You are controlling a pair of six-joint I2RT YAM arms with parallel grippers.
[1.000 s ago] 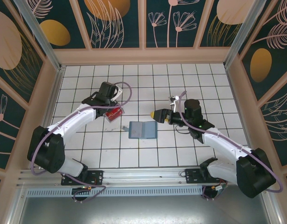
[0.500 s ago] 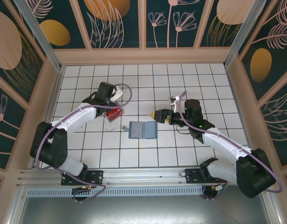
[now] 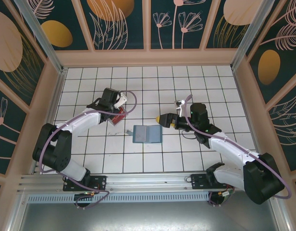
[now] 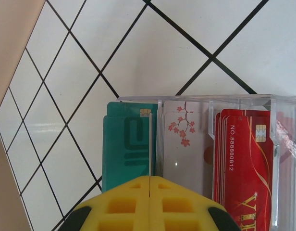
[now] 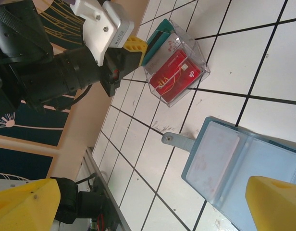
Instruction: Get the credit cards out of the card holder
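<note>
- Left wrist view: the credit cards [image 4: 244, 163] are seen as thin, glossy plastic rectangles stood on edge in a clear, hard-walled box [image 4: 210, 97]. A teal card is at the left, a white one printed with a blossom sprig is in the middle, and a red stack with a gold chip is at the right.
- The left tool [image 4: 149, 179] is pressed fully together, its yellow ribbed fingers [image 4: 124, 204] meeting at a seam just at the near side of the box. A thin edge is seen rising from that seam. Whether it is a pinched card or a box divider cannot be told.
- Top external view: the card holder [image 3: 146, 134] is laid open and flat on the white tiled counter [image 3: 90, 144], between the two arms. The box of cards sits beside it to the left, under the left tool, a little apart.
- The right tool [image 3: 162, 119] is held just up and right of the holder, its jaws spread wide with nothing between them.
- Right wrist view: the holder is shown as soft blue-grey material with clear pockets and a small snap tab [image 5: 174, 139]. A pale sheet is seen through the left pocket, its nature unclear. The right panel is cut off by the frame and by a yellow finger [image 5: 275, 202].
</note>
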